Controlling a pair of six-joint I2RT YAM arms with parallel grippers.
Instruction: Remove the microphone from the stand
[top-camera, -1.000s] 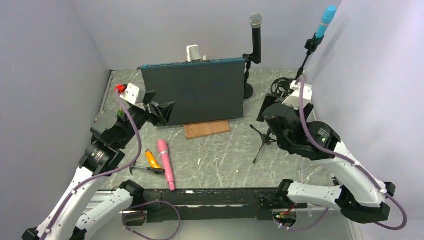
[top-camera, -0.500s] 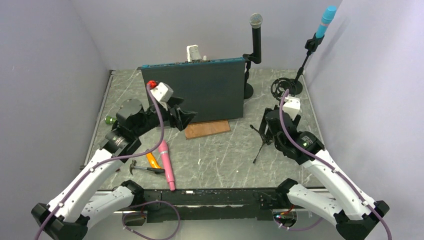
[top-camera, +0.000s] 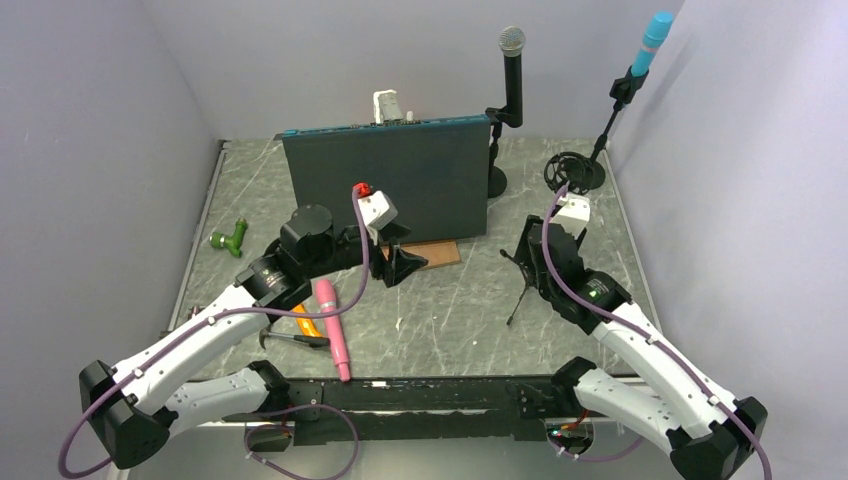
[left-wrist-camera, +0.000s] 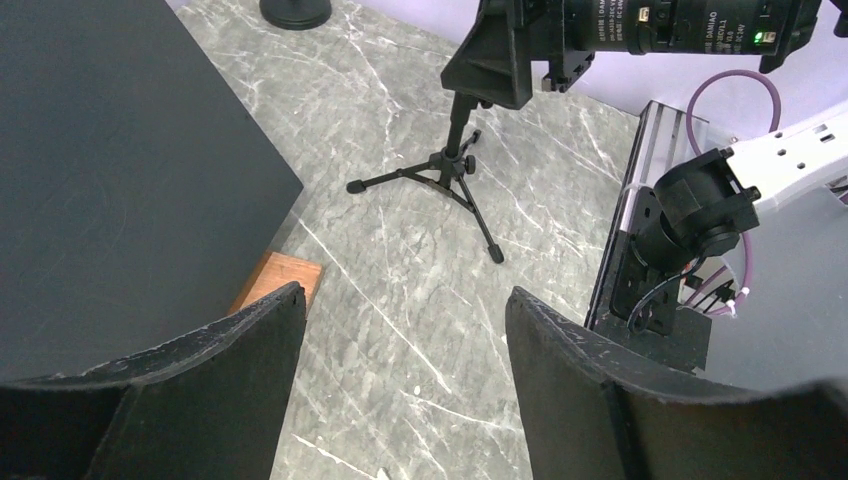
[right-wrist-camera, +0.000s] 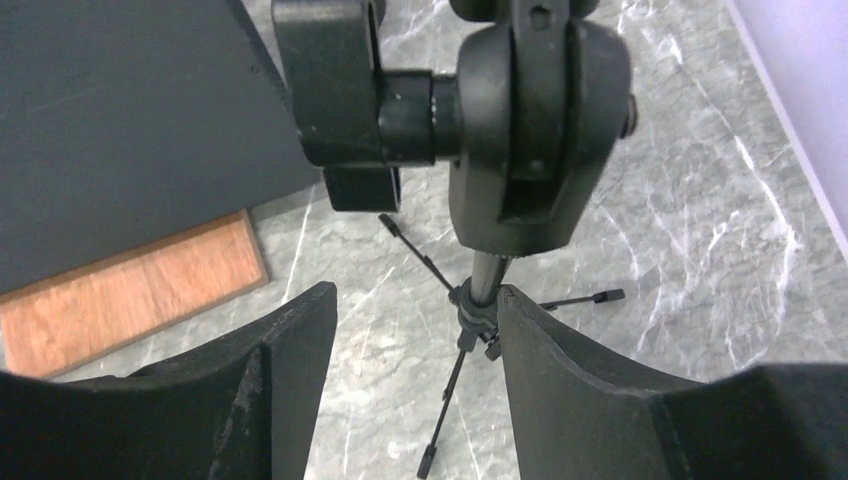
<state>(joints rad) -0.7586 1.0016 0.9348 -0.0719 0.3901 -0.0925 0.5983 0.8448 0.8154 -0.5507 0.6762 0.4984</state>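
Left pincer (top-camera: 405, 268) is hovering high over the marble worktop (top-camera: 450, 320) with its jaws apart and gripping nothing, just right of a pink microphone (top-camera: 332, 325) that is lying flat. It is hanging beside a wooden board (top-camera: 442, 252) at the near foot of an upright dark panel (top-camera: 385, 185). Right of the panel, at the far edge, a black microphone (top-camera: 512, 72) with a silver grille is sitting upright in its round-based stand (top-camera: 497, 180). Nearer and further right, the right pincer (right-wrist-camera: 412, 298) is hanging with its jaws spread above a small tripod stand (top-camera: 525, 285), whose clip head (right-wrist-camera: 525, 120) is showing between the fingers; contact cannot be judged. At the far right, a blue microphone (top-camera: 652, 40) is resting tilted in a second stand (top-camera: 610, 120), well apart from both pincers.
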